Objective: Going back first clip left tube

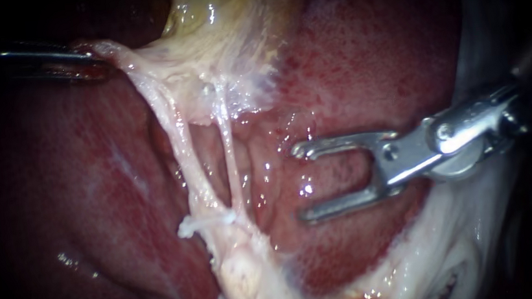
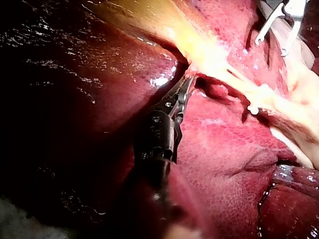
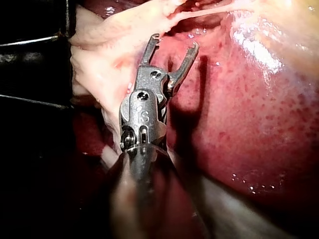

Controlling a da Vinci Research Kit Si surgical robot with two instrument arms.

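**Right jaws standing wide and empty beside the clipped left tube**

Wet, dark red liver (image 1: 362, 62) is filling the background, with the yellowish gallbladder (image 1: 213, 5) hanging in at the top of the endoscope view. Pale tissue (image 1: 160, 68) is spreading from the gallbladder's lower edge towards the upper left. There the left instrument (image 1: 91, 59) is gripping it, both jaws closed on a fold of it and drawing it taut. The left wrist view is showing the same hold: the slim jaws are pinching the pale edge just under the gallbladder.

Two strands are running down from this tissue. The left tube (image 1: 181, 151) is the thicker, angling down and to the right. The right tube (image 1: 228, 146) is thinner and is running almost straight down just beside it. The two are meeting at the bottom, where a small white clip (image 1: 206, 221) is sitting across the left tube's lower end.

The right instrument (image 1: 300, 183) is coming in from the right with its two straight jaws spread wide like a fork, nothing between them. It is hovering over bare liver, to the right of both tubes and apart from the clip. The right wrist view is showing the same wide gap, with pale tissue lying beside the jaws.
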